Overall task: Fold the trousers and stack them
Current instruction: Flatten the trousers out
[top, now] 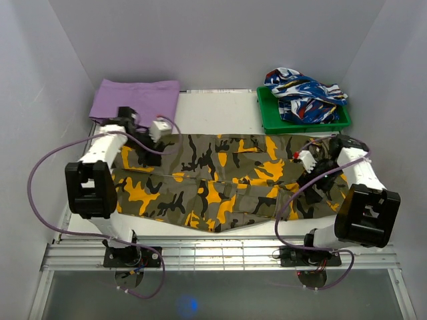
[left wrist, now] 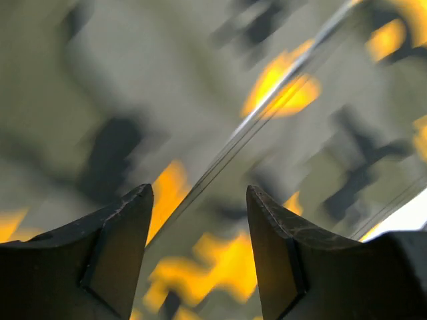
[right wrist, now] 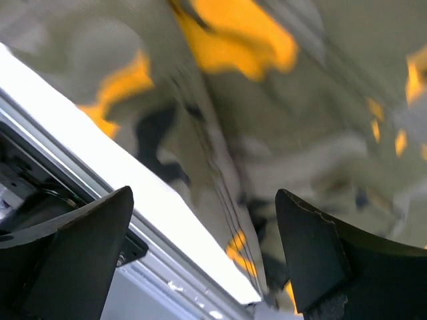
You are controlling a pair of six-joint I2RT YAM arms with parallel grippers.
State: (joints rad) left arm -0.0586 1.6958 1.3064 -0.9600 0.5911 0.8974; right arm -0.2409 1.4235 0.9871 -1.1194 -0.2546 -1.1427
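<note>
Plainly, we are looking into a small booth: pale grey walls (top: 213,40) close in the white counter (top: 213,110) at 9, 12 and 3 o'clock, and silver metal rails (top: 220,253) run along its 6 o'clock edge, where both arm bases are bolted.

We see the trousers (top: 227,183) spread flat across the middle of the counter, lengthwise from 9 to 3 o'clock, their camouflage of olive, orange-yellow and black covering most of the white surface. At 11 o'clock a plain purple cloth (top: 137,97) lies against the back wall, its near edge just beside the trousers. At 1 o'clock a green tray (top: 265,113) holds a crumpled blue, white and red garment (top: 307,93).

We find the left hand (left wrist: 198,193) low over the trousers toward 10 o'clock. Its two fingers stand apart with only blurred fabric showing behind the gap, so it grips nothing that we can make out.

We find the right hand (right wrist: 203,193) over the trousers' end at 3 o'clock, spread wide and holding nothing. Its own camera shows the cloth lying up to the counter's white edge.
</note>
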